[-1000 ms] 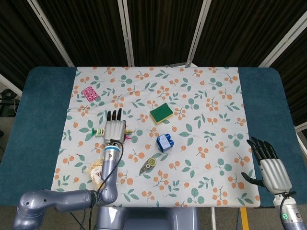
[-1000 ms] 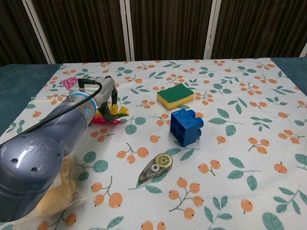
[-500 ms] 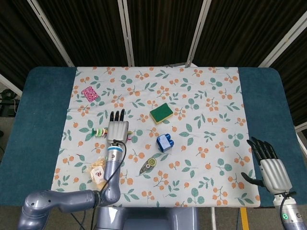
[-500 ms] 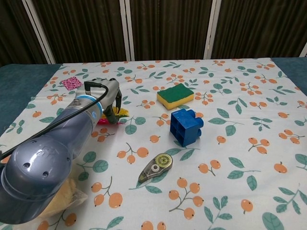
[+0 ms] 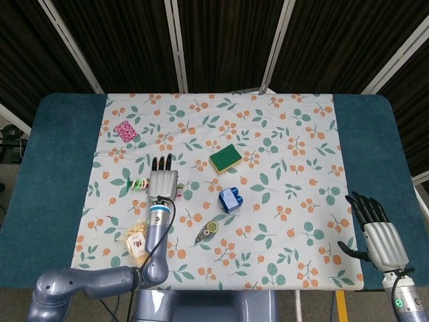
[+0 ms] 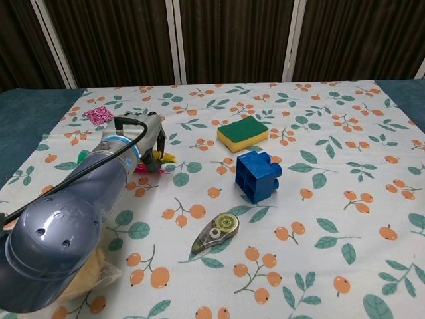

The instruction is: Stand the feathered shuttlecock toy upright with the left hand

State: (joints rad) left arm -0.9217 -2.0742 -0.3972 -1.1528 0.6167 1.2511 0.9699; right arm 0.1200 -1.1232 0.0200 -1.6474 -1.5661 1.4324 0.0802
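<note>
One toy matters here: the feathered shuttlecock toy (image 5: pixel 139 183) lies on its side toward the table's left edge, so my left hand (image 5: pixel 163 180) hangs palm-down over its feathers, ready to tip it up. Whether those fingers grip it yet I cannot tell; my right hand (image 5: pixel 377 233) rests spread and idle at the near right corner.

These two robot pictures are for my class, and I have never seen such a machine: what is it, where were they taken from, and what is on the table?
It is a robot with two arms, each ending in a robot hand. One picture looks down from its head, the other from its chest. The left robot hand is over the feathered shuttlecock toy; whether it grips it is hidden. The right robot hand is open, holding nothing. On the patterned cloth lie a sponge, a blue block and a tape dispenser.
</note>
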